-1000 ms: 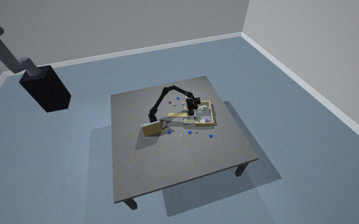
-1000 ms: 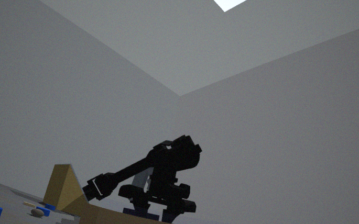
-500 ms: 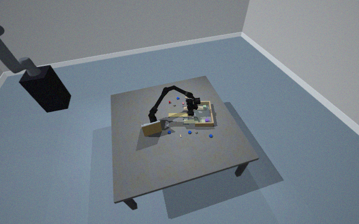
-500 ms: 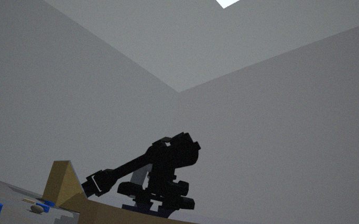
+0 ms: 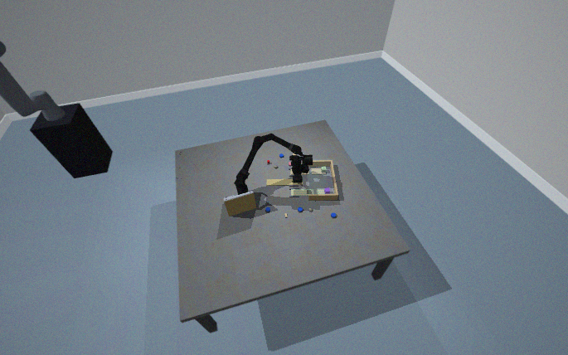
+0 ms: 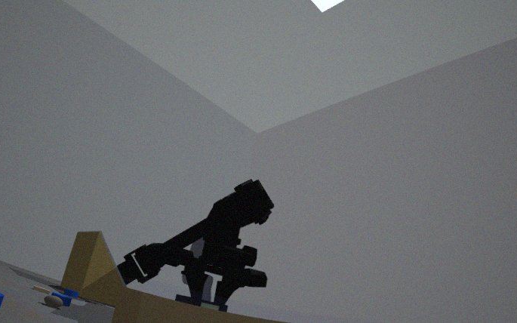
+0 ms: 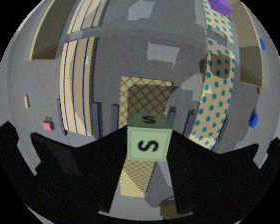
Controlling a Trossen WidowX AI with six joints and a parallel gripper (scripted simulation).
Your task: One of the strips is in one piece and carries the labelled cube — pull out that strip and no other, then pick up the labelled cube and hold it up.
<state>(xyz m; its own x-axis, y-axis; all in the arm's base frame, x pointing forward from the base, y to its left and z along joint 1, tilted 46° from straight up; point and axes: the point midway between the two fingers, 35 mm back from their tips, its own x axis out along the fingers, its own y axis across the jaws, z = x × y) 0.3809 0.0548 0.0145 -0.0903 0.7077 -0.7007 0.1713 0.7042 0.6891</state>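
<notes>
A pale green cube (image 7: pixel 147 145) with a black S is between my fingertips; a sliver of it shows in the exterior view (image 6: pixel 209 306). My gripper (image 7: pixel 147 131) (image 5: pixel 297 179) (image 6: pixel 212 301) is shut on it. The lattice-patterned strip (image 7: pixel 135 184) (image 5: pixel 276 182) runs in one piece beneath the cube, partly outside the tray's open side. Whether the cube touches it is unclear. The blue-striped strip (image 7: pixel 77 90) and the teal-dotted strip (image 7: pixel 215 97) lie on either side, each with a cross gap. A purple cube (image 7: pixel 222 6) (image 5: pixel 327 190) sits on the dotted strip's far part.
The tray's wooden walls (image 5: pixel 335 180) (image 7: pixel 250 45) stand around the far part of the strips. Low dark guides flank the strips. Another green cube (image 5: pixel 323 168) is at the tray's far side. Blue discs (image 5: pixel 299 210) (image 7: pixel 253 120) and a pink block (image 7: pixel 48 126) lie outside. A wooden block (image 5: pixel 240 205) stands by the arm's base.
</notes>
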